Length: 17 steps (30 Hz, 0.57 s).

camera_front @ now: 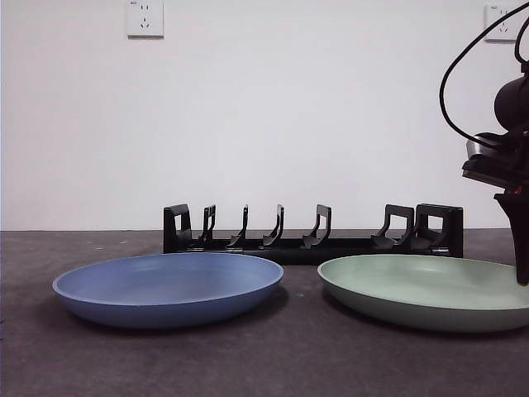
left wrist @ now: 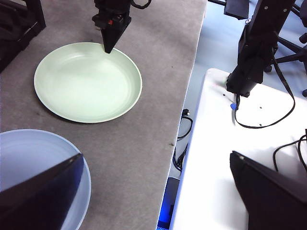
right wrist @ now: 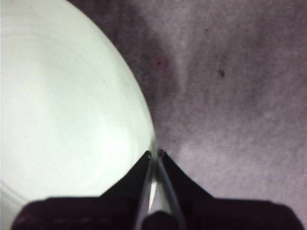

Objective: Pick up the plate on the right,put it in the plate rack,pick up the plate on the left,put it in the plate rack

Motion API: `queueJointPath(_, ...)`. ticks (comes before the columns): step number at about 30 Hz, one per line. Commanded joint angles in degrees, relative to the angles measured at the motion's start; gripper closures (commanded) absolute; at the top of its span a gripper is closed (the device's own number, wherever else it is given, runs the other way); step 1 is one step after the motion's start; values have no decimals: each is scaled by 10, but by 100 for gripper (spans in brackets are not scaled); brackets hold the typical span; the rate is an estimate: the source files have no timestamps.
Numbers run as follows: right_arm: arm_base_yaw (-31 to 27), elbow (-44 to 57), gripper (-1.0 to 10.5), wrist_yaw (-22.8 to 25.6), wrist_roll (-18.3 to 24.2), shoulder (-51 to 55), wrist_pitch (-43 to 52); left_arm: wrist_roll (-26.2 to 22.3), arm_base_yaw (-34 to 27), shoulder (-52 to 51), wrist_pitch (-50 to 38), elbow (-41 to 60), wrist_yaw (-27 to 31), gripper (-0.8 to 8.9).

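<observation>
The pale green plate (camera_front: 421, 289) lies flat on the dark table at the right, the blue plate (camera_front: 165, 285) at the left. Behind them stands the black plate rack (camera_front: 314, 241) with no plate in it. My right gripper (right wrist: 155, 154) is down at the green plate's (right wrist: 62, 110) outer rim, its jaws shut on that thin edge. The left wrist view shows the same gripper (left wrist: 109, 47) pointing down onto the green plate (left wrist: 86, 81). My left gripper (left wrist: 158, 191) hangs open high above the blue plate (left wrist: 29, 158) with nothing between its jaws.
The table's front edge (left wrist: 187, 96) runs well clear of the green plate. Past it stands a white bench (left wrist: 240, 158) with cables and a black stand (left wrist: 249, 57). A white wall with sockets (camera_front: 145, 18) is behind the rack.
</observation>
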<state>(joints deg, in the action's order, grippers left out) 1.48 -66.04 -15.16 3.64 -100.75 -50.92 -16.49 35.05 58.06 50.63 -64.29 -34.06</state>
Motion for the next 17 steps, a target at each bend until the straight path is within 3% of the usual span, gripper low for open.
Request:
queueJointPath(1,1,3,963,1,7,-2,1,-7,2,1,-6,0,-2,182)
queueJointPath(6,0,-2,963,-8,9,28,-3,-26,8,1,-6,0,15,182)
queueJointPath(17,0,-84,963,-73,10,150,-78,-149,81,1,-27,0,101,184)
